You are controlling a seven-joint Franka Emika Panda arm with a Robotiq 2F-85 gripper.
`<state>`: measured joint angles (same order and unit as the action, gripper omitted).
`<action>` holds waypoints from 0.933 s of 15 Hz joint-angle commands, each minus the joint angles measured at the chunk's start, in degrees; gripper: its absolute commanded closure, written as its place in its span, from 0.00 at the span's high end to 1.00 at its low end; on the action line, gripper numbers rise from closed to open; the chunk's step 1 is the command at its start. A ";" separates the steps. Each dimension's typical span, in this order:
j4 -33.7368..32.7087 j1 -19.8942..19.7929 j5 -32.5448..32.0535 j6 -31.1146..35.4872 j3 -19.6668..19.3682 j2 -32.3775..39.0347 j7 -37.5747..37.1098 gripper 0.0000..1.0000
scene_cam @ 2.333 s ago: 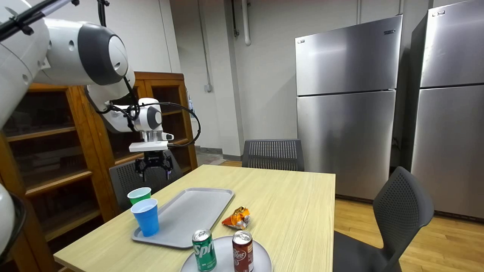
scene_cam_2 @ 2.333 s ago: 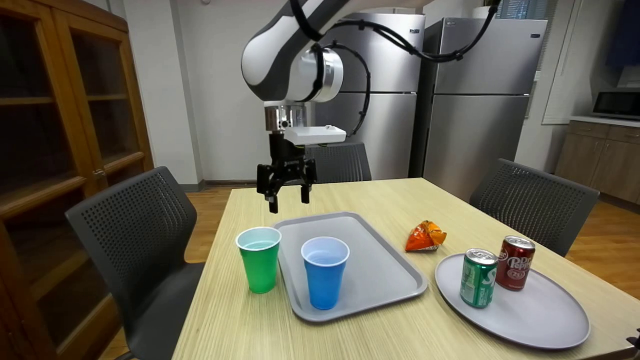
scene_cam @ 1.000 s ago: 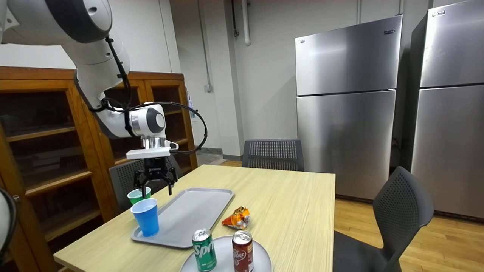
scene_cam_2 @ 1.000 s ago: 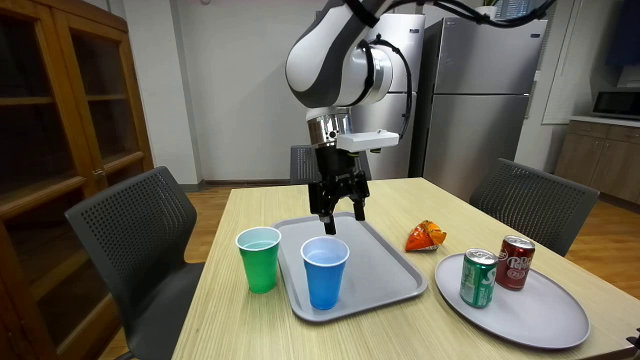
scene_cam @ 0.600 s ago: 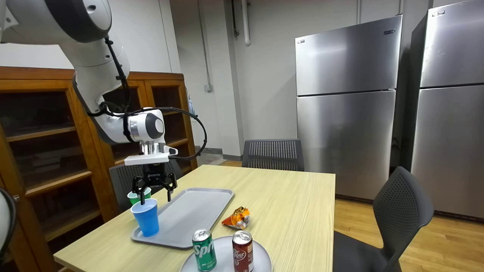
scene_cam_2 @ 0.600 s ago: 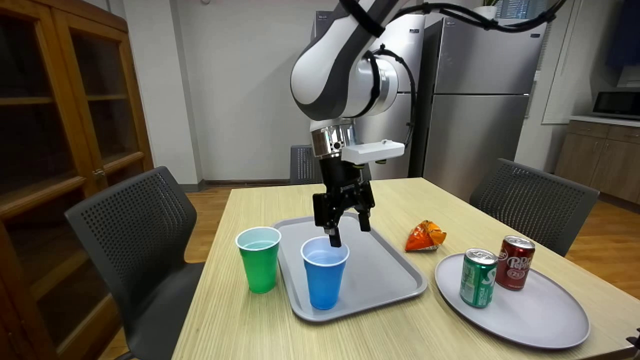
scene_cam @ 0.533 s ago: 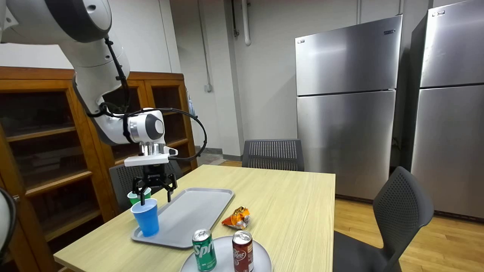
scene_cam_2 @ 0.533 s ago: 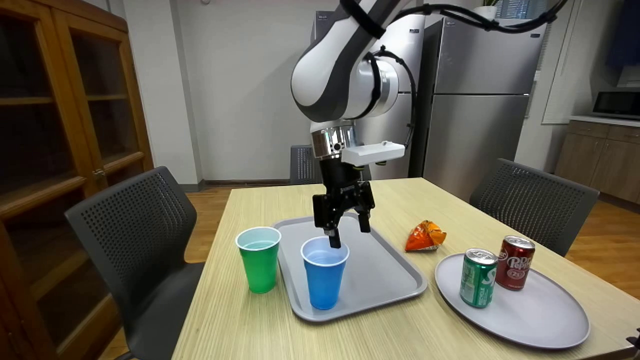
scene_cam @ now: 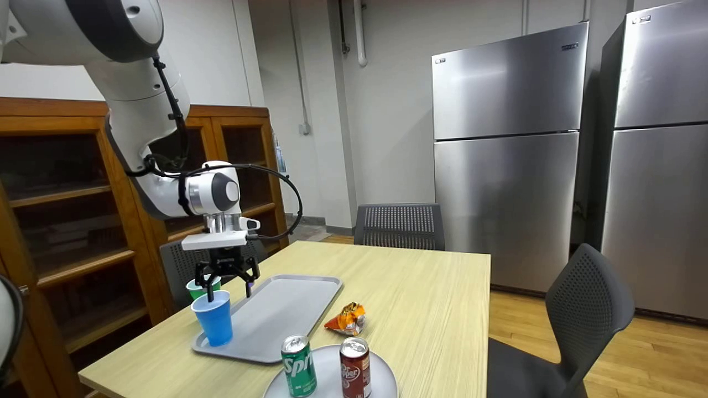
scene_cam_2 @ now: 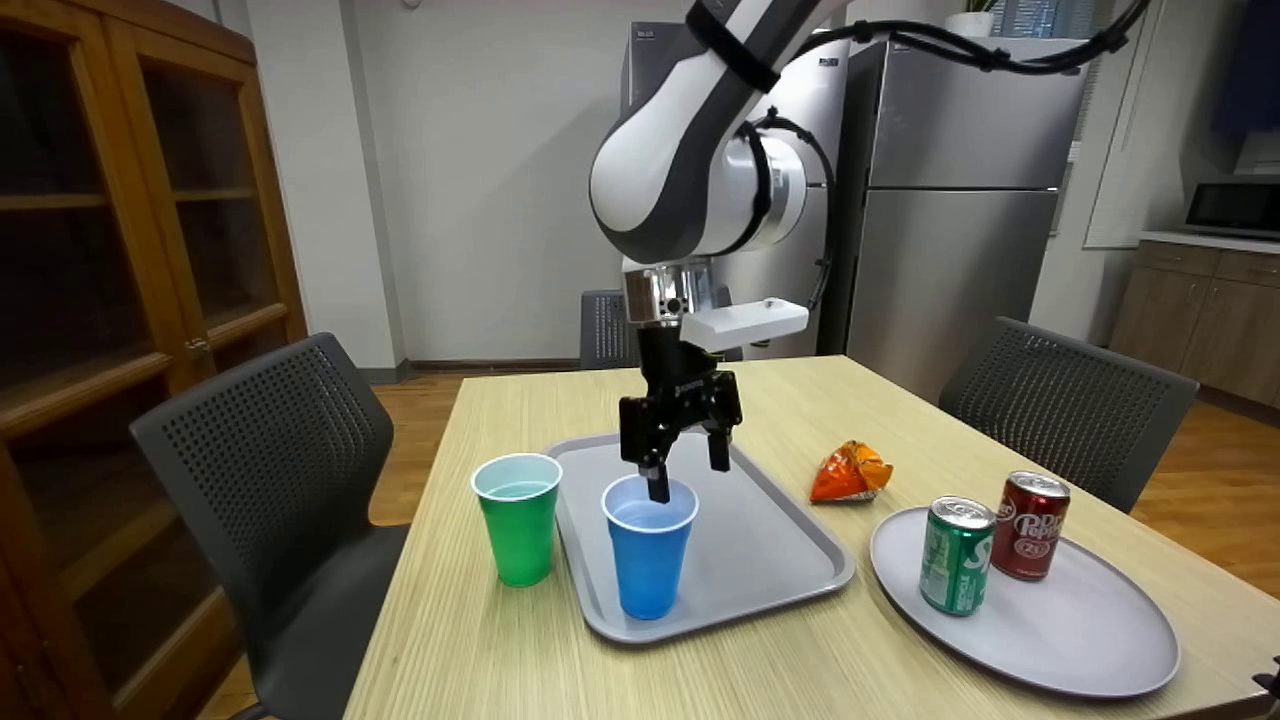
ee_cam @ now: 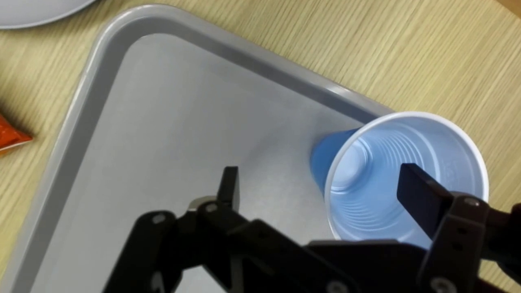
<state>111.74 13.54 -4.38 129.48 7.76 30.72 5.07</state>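
Grey and rimmed, the tray (scene_cam_2: 760,555) lies flat on the pale surface (scene_cam_2: 450,660), and I read every place from it. Inside its rim, at one end of a short edge, the blue cup (scene_cam_2: 650,570) stands upright, mouth up. My gripper (scene_cam_2: 688,476) hangs over that same part of the tray with its fingers (ee_cam: 229,187) parted wide. From the wrist view I see one fingertip over the mouth of the blue cup and the other outside it, above the tray's floor, so that part of the cup's wall falls between the two. In both exterior views, too, a fingertip overlaps that mouth; whether either finger touches the cup, I cannot tell. Just off the tray's long edge nearest the blue cup, the green cup (scene_cam_2: 522,538) stands upright on the surface. Off the opposite long edge, near it, I have an orange bag (scene_cam_2: 848,474). Past the tray's corner on the bag's side, at the other end of the short edge where the blue cup stands, a plate (scene_cam_2: 1090,645) carries a green can (scene_cam_2: 957,560) and a red can (scene_cam_2: 1028,530), both upright and near each other. Well beyond the tray I see chairs (scene_cam_2: 270,440), steel fridges (scene_cam_2: 960,270) and a wooden cabinet (scene_cam_2: 140,200) with glass doors.
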 commanded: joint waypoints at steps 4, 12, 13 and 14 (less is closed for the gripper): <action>-0.08 -0.50 -0.35 0.00 0.55 0.09 -0.28 1.00; -0.02 0.49 -2.39 2.48 -0.55 1.53 -2.09 1.00; 0.00 0.45 -2.57 3.24 -0.61 2.01 -2.17 1.00; -0.05 0.35 -2.63 3.89 -0.57 2.60 -1.84 1.00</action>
<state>111.86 13.54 -5.30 131.24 7.50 32.02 4.75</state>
